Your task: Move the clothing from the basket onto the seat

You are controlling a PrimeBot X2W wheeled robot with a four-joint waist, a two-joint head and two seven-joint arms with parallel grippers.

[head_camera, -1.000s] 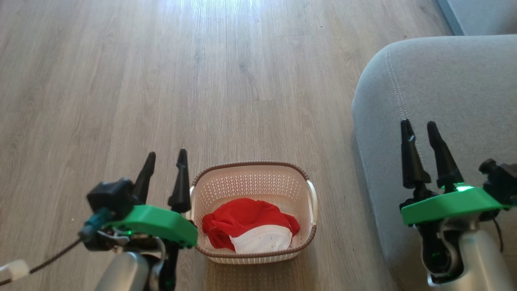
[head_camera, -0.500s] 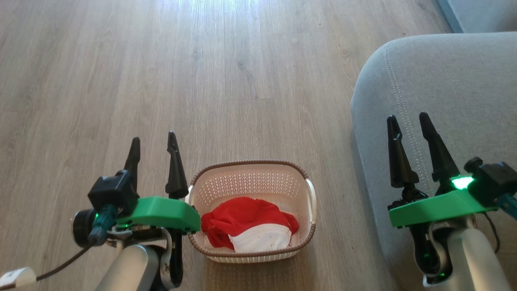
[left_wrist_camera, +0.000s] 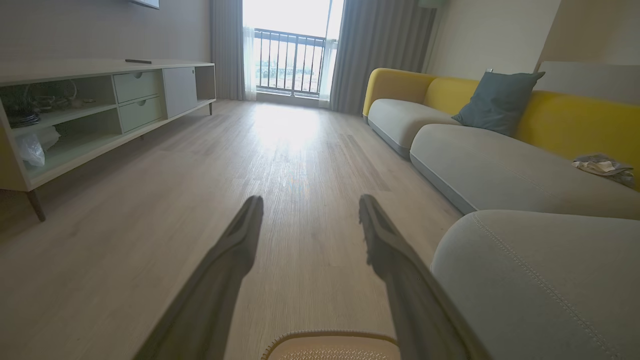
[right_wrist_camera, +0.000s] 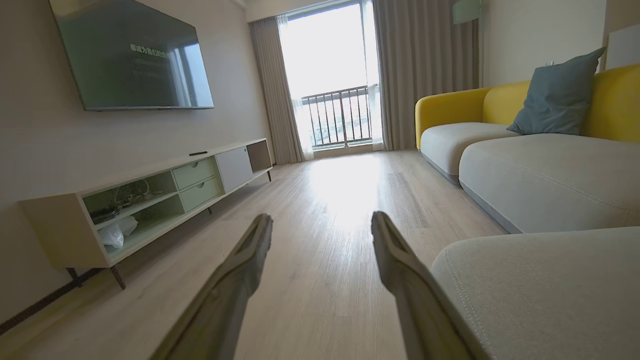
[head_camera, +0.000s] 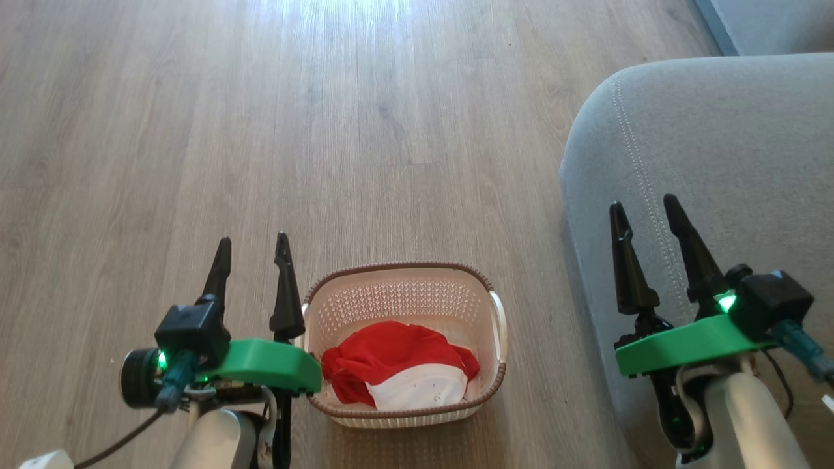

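Through my right wrist camera, a dark television (right_wrist_camera: pixel 135 55) hangs on the wall. Across the middle of the television's screen, just right of its centre, runs one short line of pale characters. They seem to be Chinese and slant with the screen, but they are too faint and small for me to read. Through my head camera, the white panel of the red clothing (head_camera: pixel 417 387) lying in the basket (head_camera: pixel 397 268) carries a few tiny grey marks, too small to tell whether they are print.
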